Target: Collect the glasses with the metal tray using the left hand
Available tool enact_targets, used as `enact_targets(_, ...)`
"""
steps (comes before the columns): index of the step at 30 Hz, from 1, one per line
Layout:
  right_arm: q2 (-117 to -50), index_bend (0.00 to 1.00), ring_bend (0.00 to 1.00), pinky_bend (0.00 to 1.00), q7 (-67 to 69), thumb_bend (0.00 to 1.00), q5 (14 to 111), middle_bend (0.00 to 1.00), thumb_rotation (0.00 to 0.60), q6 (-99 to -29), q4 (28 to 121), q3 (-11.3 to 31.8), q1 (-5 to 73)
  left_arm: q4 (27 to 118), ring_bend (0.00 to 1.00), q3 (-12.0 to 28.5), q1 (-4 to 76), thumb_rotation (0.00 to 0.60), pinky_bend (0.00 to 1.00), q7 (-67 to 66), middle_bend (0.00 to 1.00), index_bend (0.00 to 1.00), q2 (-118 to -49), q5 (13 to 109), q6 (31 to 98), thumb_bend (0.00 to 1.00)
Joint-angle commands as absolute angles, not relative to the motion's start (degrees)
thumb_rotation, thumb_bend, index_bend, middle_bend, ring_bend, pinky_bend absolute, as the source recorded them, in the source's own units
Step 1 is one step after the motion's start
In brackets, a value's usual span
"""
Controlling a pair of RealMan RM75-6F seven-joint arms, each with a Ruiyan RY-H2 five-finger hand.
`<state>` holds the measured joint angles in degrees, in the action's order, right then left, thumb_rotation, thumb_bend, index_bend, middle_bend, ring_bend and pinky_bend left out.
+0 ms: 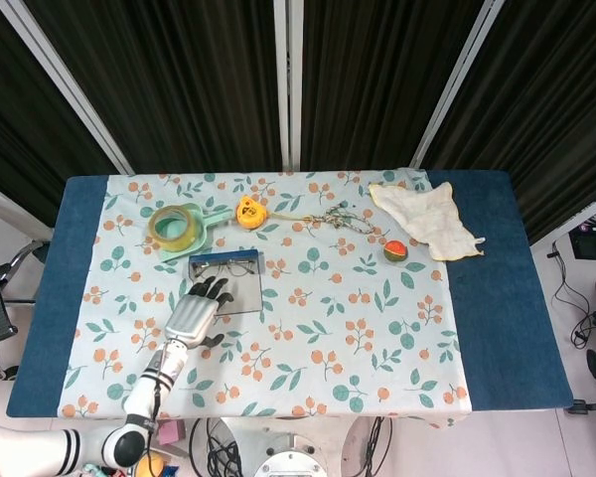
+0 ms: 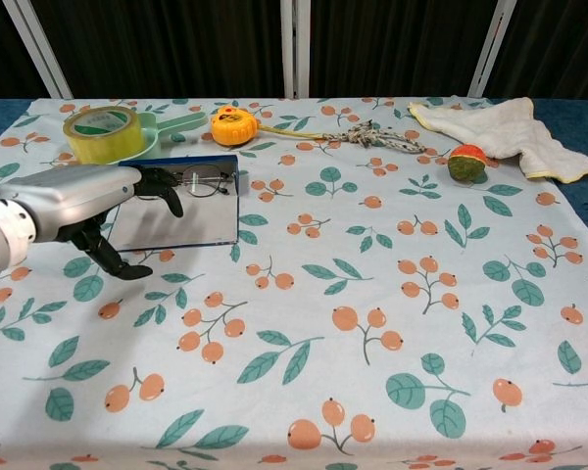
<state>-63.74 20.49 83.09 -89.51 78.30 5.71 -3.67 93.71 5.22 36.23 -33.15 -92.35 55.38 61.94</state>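
A flat metal tray (image 1: 240, 296) (image 2: 191, 225) lies on the floral cloth left of centre. Thin-framed glasses (image 1: 226, 267) (image 2: 204, 180) rest across its far edge. My left hand (image 1: 194, 314) (image 2: 73, 198) hovers at the tray's near-left corner with its fingers spread and nothing in them. The fingertips point toward the tray, short of the glasses. My right hand shows in neither view.
A roll of tape (image 1: 174, 226) (image 2: 101, 132) sits on a green dish at the back left. An orange tape measure (image 1: 249, 211) (image 2: 231, 125), a rope toy (image 2: 377, 136), a small fruit (image 2: 464, 163) and a white cloth (image 1: 423, 219) (image 2: 506, 123) lie along the far side.
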Motion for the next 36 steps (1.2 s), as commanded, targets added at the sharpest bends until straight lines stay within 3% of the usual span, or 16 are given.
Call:
enact_targets(1, -63.7, 0.0, 0.0, 0.0, 20.4, 0.28, 83.0, 0.0, 0.6, -89.5, 78.4, 5.7, -3.7, 91.4, 0.01, 5.9, 37.1, 0.6, 0.14, -32.6, 0.05, 0.27, -93.4, 54.8, 61.0, 0.2)
enact_targets(20, -63.7, 0.0, 0.0, 0.0, 20.2, 0.29, 82.4, 0.0, 0.6, -88.3, 78.1, 5.7, -3.5, 83.6, 0.01, 7.7, 39.8, 0.6, 0.14, -35.1, 0.04, 0.25, -97.8, 48.6, 58.8, 0.19)
enact_targets(28, -63.5, 0.0, 0.0, 0.0, 20.5, 0.29, 82.2, 0.0, 0.6, -88.1, 78.0, 5.6, -3.6, 82.4, 0.01, 7.8, 40.8, 0.6, 0.14, -37.8, 0.03, 0.36, -98.5, 46.6, 59.3, 0.2)
enact_targets(36, -63.7, 0.0, 0.0, 0.0, 20.4, 0.29, 82.3, 0.0, 0.6, -88.0, 77.9, 5.4, -3.6, 76.1, 0.01, 7.7, 40.1, 0.6, 0.14, -34.4, 0.07, 0.5, -102.2, 54.0, 64.2, 0.38)
